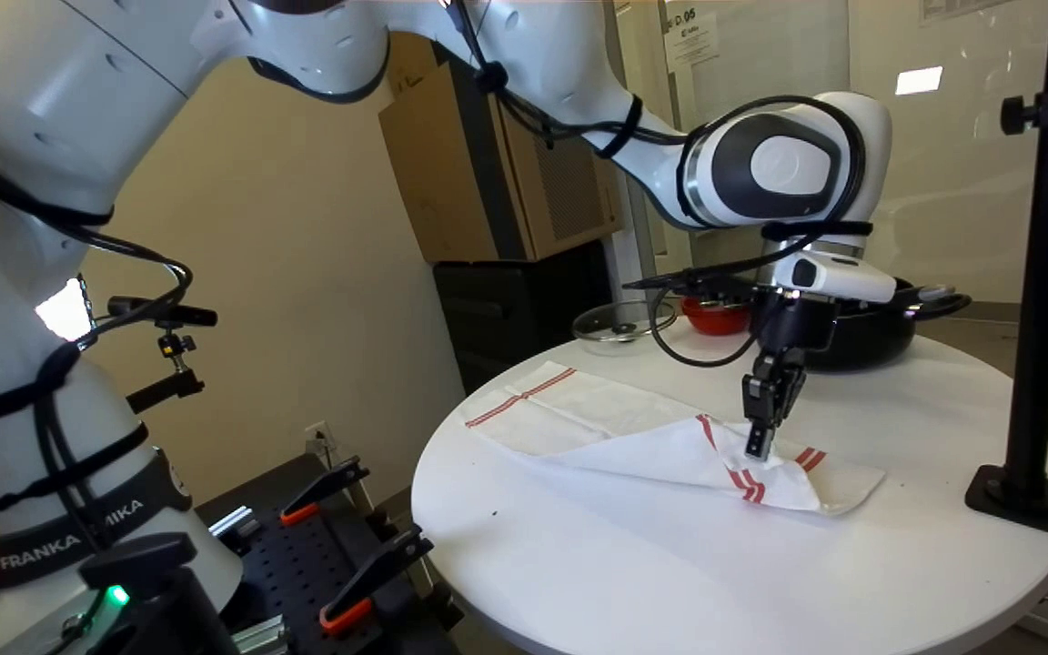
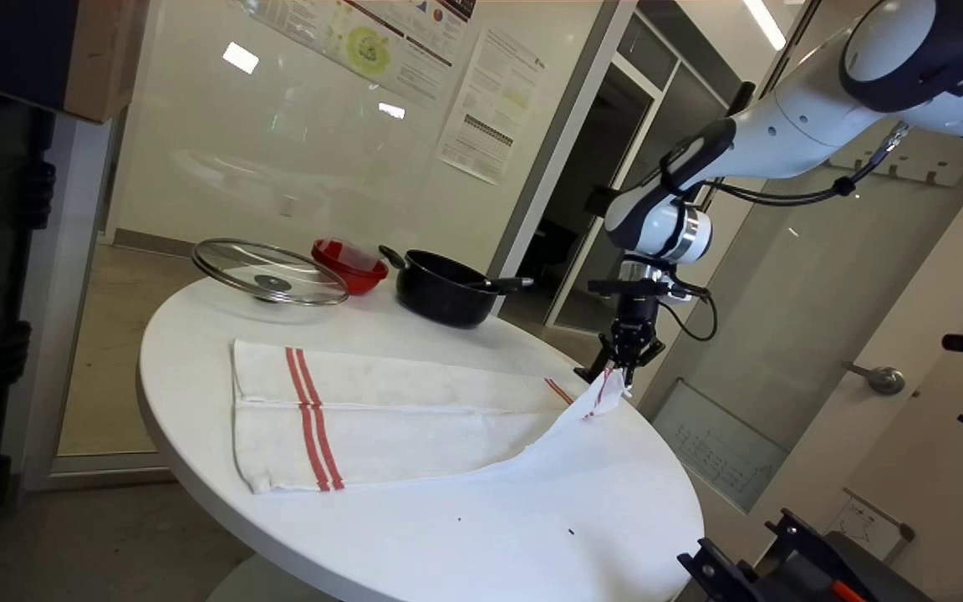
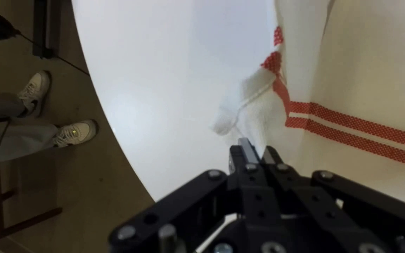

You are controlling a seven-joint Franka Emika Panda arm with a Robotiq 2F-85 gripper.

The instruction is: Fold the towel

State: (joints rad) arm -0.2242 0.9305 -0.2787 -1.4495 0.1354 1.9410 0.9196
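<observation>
A thin white cloth towel (image 2: 406, 426) with red stripes lies on a round white table (image 2: 498, 552). Two red stripes cross its flat end, far from the black robot gripper (image 2: 619, 372). At the other end, a corner bends up, pinched in the gripper. The gripper hangs from a white and black robot arm (image 2: 782, 130). Past the towel sit a round clear glass lid (image 2: 272, 283) with a silver rim, a round red bowl (image 2: 364, 281) and a round black pan (image 2: 441, 297). The lid tilts, and the bowl is between it and the pan.
</observation>
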